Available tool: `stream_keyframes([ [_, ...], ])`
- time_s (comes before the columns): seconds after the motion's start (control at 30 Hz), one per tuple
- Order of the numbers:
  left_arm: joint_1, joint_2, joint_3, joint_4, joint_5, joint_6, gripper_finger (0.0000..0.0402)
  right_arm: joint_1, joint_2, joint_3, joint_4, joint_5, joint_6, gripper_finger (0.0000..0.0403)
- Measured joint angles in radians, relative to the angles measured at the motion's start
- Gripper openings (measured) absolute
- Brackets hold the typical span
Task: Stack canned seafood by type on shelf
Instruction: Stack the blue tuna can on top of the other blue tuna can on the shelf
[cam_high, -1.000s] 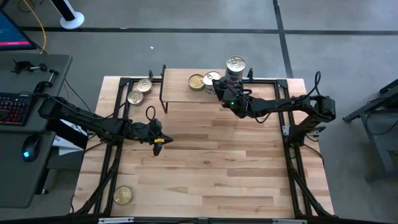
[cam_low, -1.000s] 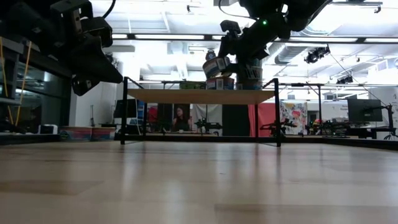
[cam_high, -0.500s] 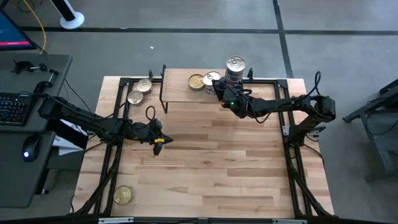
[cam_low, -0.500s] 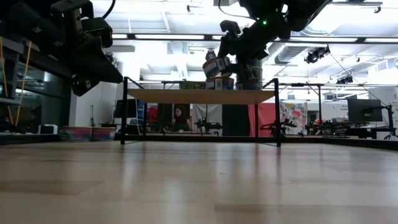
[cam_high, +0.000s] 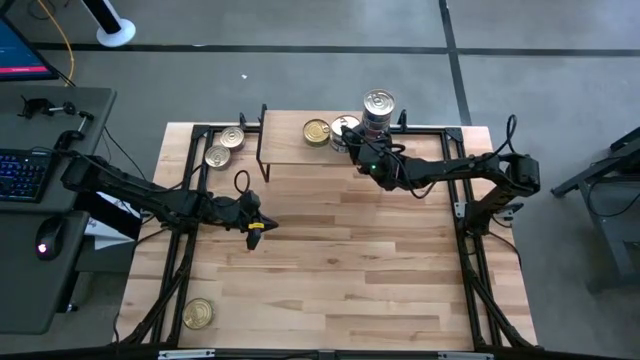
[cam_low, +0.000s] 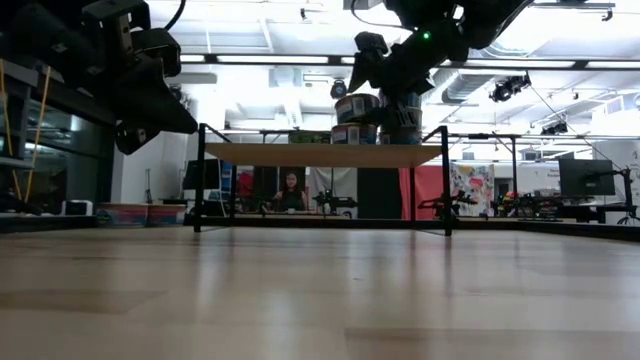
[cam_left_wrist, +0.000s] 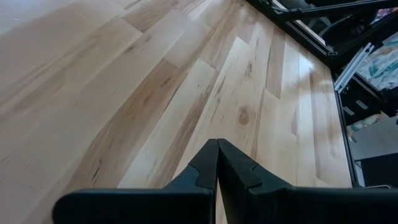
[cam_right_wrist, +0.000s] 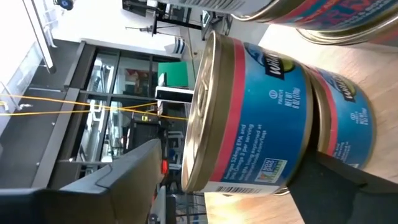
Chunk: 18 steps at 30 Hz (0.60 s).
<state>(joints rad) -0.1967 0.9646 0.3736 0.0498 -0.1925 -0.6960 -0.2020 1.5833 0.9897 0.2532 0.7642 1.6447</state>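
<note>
Right gripper: arm reaches in from the table's right edge to the shelf, wrist roughly level, fingers open around a blue-and-red labelled tin; in the low view this tin sits level, directly above a like tin on the shelf board; whether the two touch cannot be told from there; the right wrist view shows the tin resting against the tin beneath, labels matching.

Left gripper: arm stretches from the table's left edge over the plank tabletop, hanging above bare wood, well apart from the shelf; in the left wrist view its fingers are pressed together, holding nothing.

Shelf: light-wood board on black wire legs, at the table's far edge, centre; carries a gold-lidded tin lying flat left of the right gripper; a taller stack of tins, silver lid uppermost, stands at the board's right end, just beside the tin between the fingers and close against the gripper.

Loose stock: two gold-lidded tins on the tabletop left of the shelf, near each other; one single tin at the near left corner, well apart from everything else.

Surroundings: desk with keyboard and mouse left of the table; a person far off in the room, seen under the shelf.
</note>
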Motion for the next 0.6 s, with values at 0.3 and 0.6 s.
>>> stream_keyframes([
  [0.3, 0.000, 0.000, 0.000, 0.000, 0.000, 0.000, 0.0000, -0.001, 0.001, 0.040, -0.069, -0.038, 0.007, 0.0314],
  [0.6, 0.000, 0.000, 0.000, 0.000, 0.000, 0.010, 0.0000, -0.014, 0.003, 0.303, -0.618, -0.088, 0.060, 0.0314],
])
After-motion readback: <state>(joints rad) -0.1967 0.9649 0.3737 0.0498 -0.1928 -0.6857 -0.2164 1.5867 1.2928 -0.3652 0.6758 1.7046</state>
